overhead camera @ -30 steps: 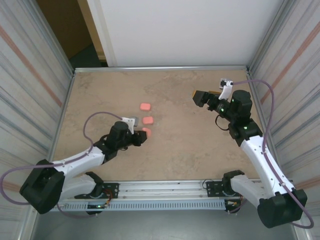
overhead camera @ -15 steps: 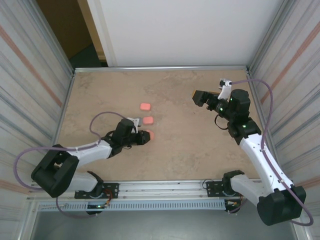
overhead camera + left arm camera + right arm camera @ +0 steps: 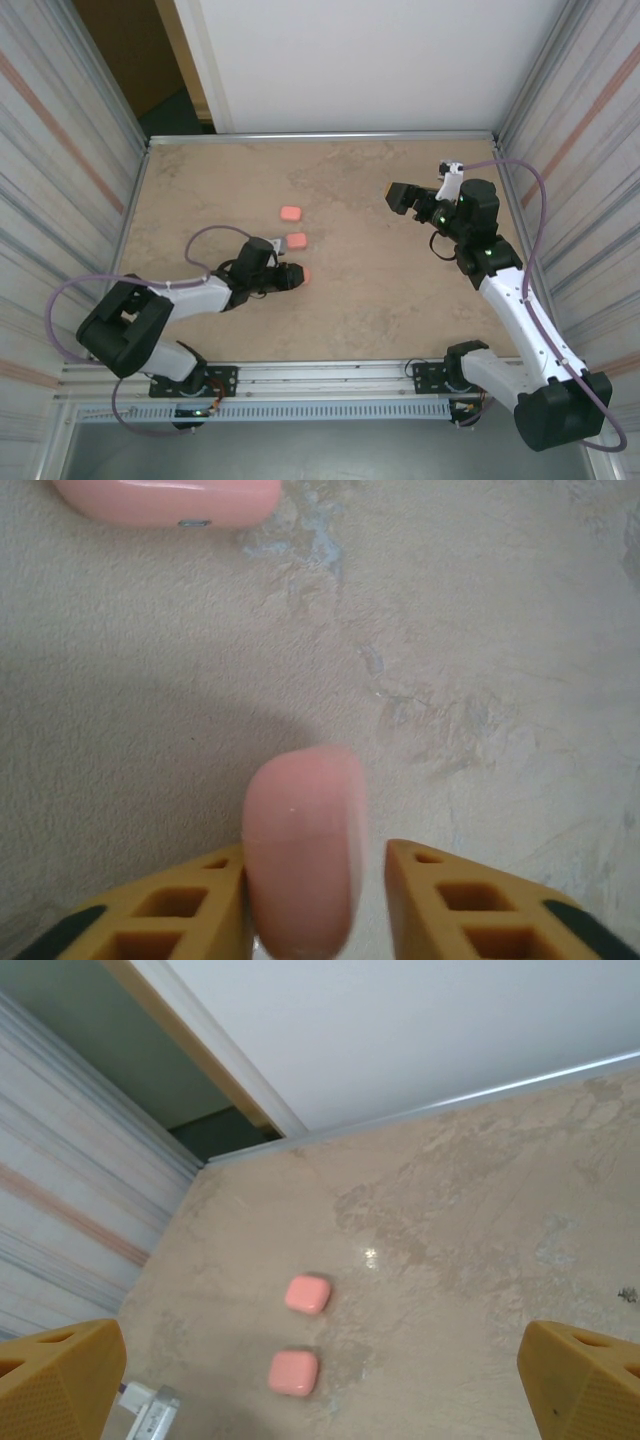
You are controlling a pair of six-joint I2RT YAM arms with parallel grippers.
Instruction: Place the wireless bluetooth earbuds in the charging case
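Likely case-placing: the left gripper (image 3: 315,855) sits narrow and loose around a pink case (image 3: 300,825). The right gripper (image 3: 403,197), toward 2 o'clock, gapes wide and empty. Next calls for letting go of that case.

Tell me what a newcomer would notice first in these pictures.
Three pink cases lie in a line left of the middle of the table. The nearest case stands between the yellow fingers of the left pincer, with a gap on one side. The right pincer hangs wide open over the far right.
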